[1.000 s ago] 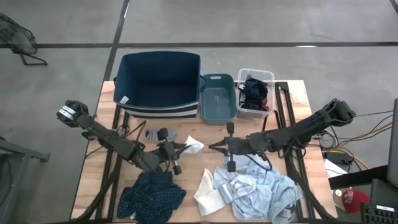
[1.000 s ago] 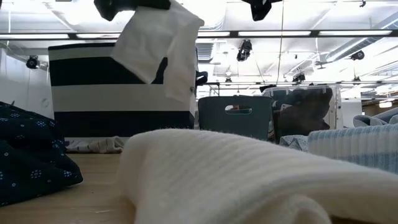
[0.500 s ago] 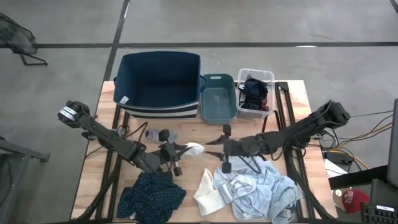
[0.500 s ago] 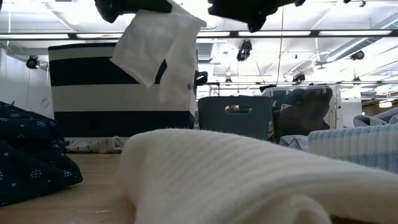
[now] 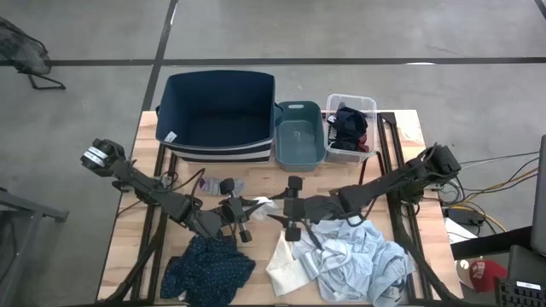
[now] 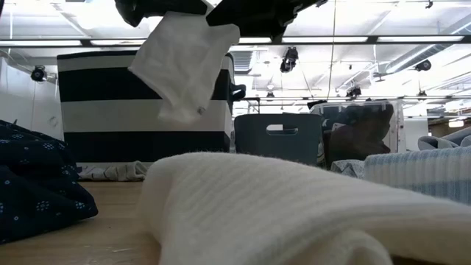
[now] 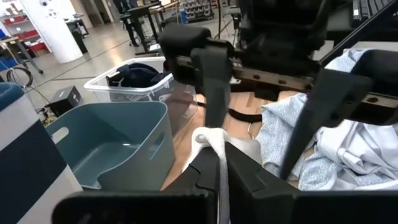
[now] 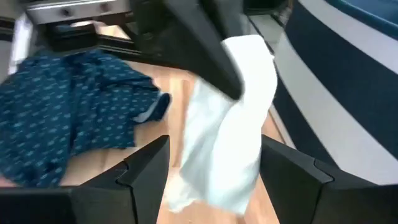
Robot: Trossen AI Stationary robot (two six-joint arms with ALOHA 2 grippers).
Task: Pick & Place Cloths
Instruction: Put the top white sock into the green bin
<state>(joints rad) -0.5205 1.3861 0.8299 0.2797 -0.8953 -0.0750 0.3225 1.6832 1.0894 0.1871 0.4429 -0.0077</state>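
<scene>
My left gripper (image 5: 253, 206) is shut on a small white cloth (image 5: 266, 203) above the middle of the table; the cloth hangs in the air in the low view (image 6: 184, 62). My right gripper (image 5: 277, 211) is open and faces the left one. Its two fingers (image 8: 149, 168) stand on either side of the hanging white cloth (image 8: 239, 124) without touching it. A dark teal dotted piece (image 5: 209, 269) lies at the near left. Light blue shirts (image 5: 363, 260) and a cream piece (image 5: 286, 266) lie piled at the near right. A small grey sock (image 5: 217, 184) lies by the navy bin. My left gripper pinches the white cloth's upper end (image 7: 208, 138) between its two fingers (image 7: 245, 177). The fingers lie about level and point toward the table's right. The cloth hangs slack below them, clear of the table.
A navy bin (image 5: 217, 111), a teal bin (image 5: 299, 132) and a clear bin (image 5: 350, 124) holding dark pieces stand in a row at the far edge. The cream piece (image 6: 280, 213) fills the low view's foreground.
My right gripper has gone toward the table's left, up to the white cloth, and its open fingers now stand on either side of it. My left gripper has kept its hold and its place; the hanging cloth has swung a little.
</scene>
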